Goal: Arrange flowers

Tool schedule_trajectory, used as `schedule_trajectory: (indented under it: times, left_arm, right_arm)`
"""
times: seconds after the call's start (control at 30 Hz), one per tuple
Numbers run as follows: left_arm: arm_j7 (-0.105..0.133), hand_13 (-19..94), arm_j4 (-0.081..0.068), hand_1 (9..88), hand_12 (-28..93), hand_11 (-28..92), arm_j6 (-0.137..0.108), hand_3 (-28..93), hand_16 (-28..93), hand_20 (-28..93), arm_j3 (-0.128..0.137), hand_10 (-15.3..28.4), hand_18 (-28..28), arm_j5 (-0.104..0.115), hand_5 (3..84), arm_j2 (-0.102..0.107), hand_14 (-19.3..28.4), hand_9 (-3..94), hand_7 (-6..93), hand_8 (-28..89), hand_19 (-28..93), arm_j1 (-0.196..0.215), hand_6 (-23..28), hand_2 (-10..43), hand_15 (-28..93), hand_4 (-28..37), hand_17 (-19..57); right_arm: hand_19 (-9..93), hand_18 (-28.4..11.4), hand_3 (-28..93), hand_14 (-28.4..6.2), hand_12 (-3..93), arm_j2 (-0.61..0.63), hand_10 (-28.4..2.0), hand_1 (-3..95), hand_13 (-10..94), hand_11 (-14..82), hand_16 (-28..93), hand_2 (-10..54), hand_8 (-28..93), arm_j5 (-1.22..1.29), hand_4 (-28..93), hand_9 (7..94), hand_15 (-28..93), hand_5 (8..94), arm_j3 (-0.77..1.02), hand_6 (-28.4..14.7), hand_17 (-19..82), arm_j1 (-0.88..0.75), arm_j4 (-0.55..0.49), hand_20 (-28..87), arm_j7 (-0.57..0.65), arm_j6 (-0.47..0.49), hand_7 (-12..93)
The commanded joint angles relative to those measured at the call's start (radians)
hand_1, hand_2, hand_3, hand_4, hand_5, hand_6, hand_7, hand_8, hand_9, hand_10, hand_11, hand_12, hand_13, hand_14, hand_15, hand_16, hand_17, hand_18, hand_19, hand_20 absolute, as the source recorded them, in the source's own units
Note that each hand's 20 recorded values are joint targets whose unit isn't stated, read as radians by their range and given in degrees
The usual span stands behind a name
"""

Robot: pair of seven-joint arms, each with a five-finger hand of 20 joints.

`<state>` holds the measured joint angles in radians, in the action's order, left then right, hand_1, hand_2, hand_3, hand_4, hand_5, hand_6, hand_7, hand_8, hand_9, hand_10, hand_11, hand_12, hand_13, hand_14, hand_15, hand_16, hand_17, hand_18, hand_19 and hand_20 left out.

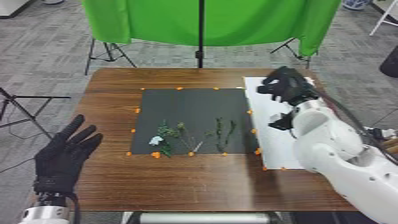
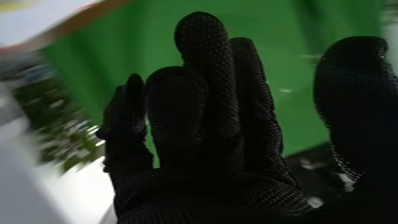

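In the head view, my right hand (image 1: 289, 86) is above the upper part of the white board (image 1: 274, 135), at the table's right side. The right wrist view shows the same hand (image 2: 213, 150) with relaxed fingers, the thumb apart and nothing held. My left hand (image 1: 67, 155) is at the table's left edge with its fingers straight. On the dark mat (image 1: 182, 107) lie a white flower (image 1: 156, 140) with green leaves, thin branching stems (image 1: 184, 132) and green sprigs (image 1: 219, 134), side by side along its lower part.
Orange markers (image 1: 155, 155) line the mat and board. A dark wrist camera is mounted on my right arm. Beyond the table (image 1: 195, 187) stand a green cloth (image 1: 160, 22) and a black pole (image 1: 201, 40).
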<state>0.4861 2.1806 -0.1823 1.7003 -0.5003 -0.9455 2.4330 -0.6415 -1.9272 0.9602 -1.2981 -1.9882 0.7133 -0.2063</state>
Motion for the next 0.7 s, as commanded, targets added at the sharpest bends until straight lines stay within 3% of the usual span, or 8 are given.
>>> schedule_trajectory:
  times: [0.03,0.2,0.27,0.3,0.47,0.7]
  left_arm:
    - [0.004,25,-0.002,19.2,10,21,-0.002,82,-9,7,-0.014,19.8,26.7,-0.003,37.6,0.005,28.4,35.7,10.7,-10,54,0.001,7.3,5.6,50,-28.3,-10.2]
    - [-0.004,24,-0.001,19.4,10,21,-0.002,82,-9,7,-0.012,19.7,26.7,-0.008,37.5,-0.008,28.4,35.6,10.8,-10,54,0.005,7.2,5.5,49,-28.3,-10.2]
    - [0.005,24,-0.002,19.3,10,21,-0.009,82,-9,7,-0.017,19.7,26.6,0.004,37.5,0.004,28.4,35.6,10.8,-10,54,0.006,7.3,5.5,49,-28.3,-10.1]
    - [-0.01,24,-0.003,19.4,10,21,-0.003,82,-9,7,-0.015,19.7,26.6,-0.003,37.5,-0.005,28.4,35.6,10.8,-10,54,-0.002,7.3,5.5,49,-28.3,-10.2]
    - [-0.005,24,-0.004,19.7,10,21,0.003,82,-8,7,-0.019,19.7,26.7,-0.006,37.4,-0.006,28.4,35.6,10.8,-10,54,-0.005,7.3,5.5,49,-28.3,-10.2]
    - [-0.031,24,-0.005,19.9,10,20,0.009,82,-8,7,-0.007,19.7,26.6,-0.018,37.3,-0.028,28.4,35.6,10.9,-10,54,-0.006,7.3,5.3,49,-28.3,-10.2]
  right_arm:
    - [74,-24.9,79,-11.3,15.8,0.112,-14.0,32.5,63,33.3,16,-8.7,-12,0.03,-27,72.3,70,60.3,0.076,-0.1,22,-0.102,0.094,48,0.057,-0.034,14]
    - [72,-25.5,79,-12.4,14.7,0.13,-14.8,32.9,61,27.9,15,-8.9,-13,-0.011,-28,68.2,66,58.5,0.014,0.8,22,-0.071,0.139,46,0.089,0.033,15]
    - [72,-25.9,79,-12.5,14.6,0.126,-14.8,32.9,60,26.8,15,-9.2,-13,-0.026,-28,67.0,66,57.6,-0.024,1.2,22,-0.046,0.161,45,0.098,0.056,15]
    - [72,-26.0,79,-12.6,14.5,0.125,-14.8,32.8,60,26.4,14,-9.3,-13,-0.038,-28,66.5,65,57.4,-0.039,1.4,22,-0.039,0.168,45,0.11,0.065,15]
    - [72,-26.5,79,-12.4,14.6,0.116,-14.7,32.5,59,25.1,14,-9.5,-13,-0.062,-28,64.6,65,56.5,-0.147,1.8,21,0.042,0.221,44,0.148,0.056,15]
    - [73,-26.3,80,-11.8,14.8,0.102,-13.9,35.1,59,25.3,13,-9.5,-13,-0.115,-28,65.2,65,58.0,-0.244,3.5,21,0.114,0.266,44,0.133,0.091,16]
